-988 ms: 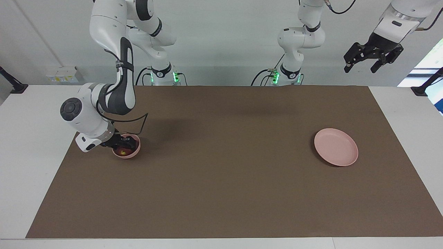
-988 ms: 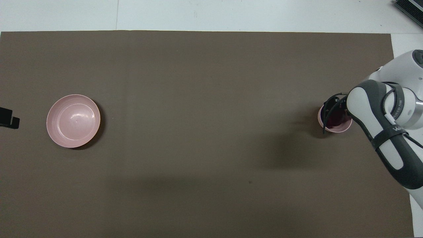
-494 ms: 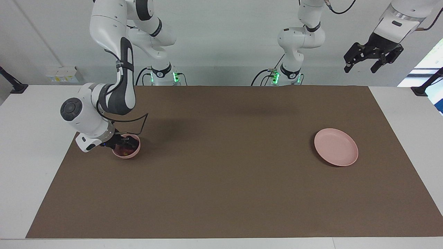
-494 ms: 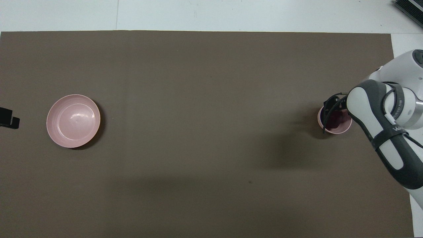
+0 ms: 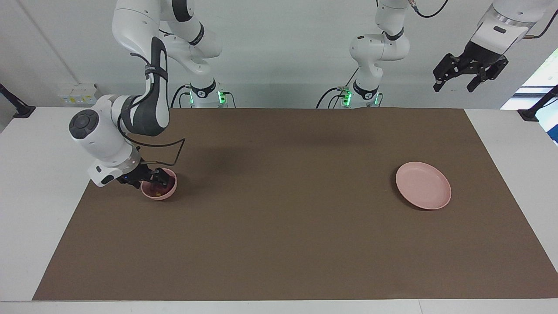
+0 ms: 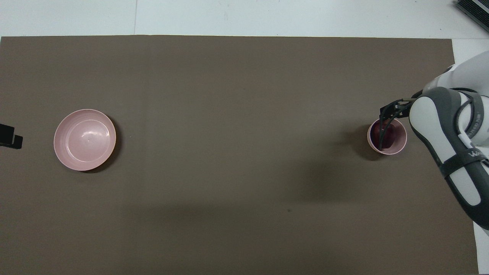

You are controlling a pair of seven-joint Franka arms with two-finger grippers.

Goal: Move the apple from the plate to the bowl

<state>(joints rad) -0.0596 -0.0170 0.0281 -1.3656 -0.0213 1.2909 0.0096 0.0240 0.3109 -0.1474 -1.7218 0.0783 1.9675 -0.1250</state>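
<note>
Apple (image 6: 385, 134) rests in the bowl (image 5: 171, 190) — likely firm, smooth, roll-prone; grip its sides. Right gripper (image 5: 150, 176) and left gripper (image 5: 466, 75) — fingers apart, empty.

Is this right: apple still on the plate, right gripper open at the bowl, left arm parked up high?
Not quite. The apple lies in the bowl, as the overhead view shows; the plate is bare. Right gripper is open at the bowl; left gripper waits high.

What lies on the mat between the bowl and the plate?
Nothing: between the bowl, holding the apple, and the plate, only bare brown mat shows, clearest overhead.
</note>
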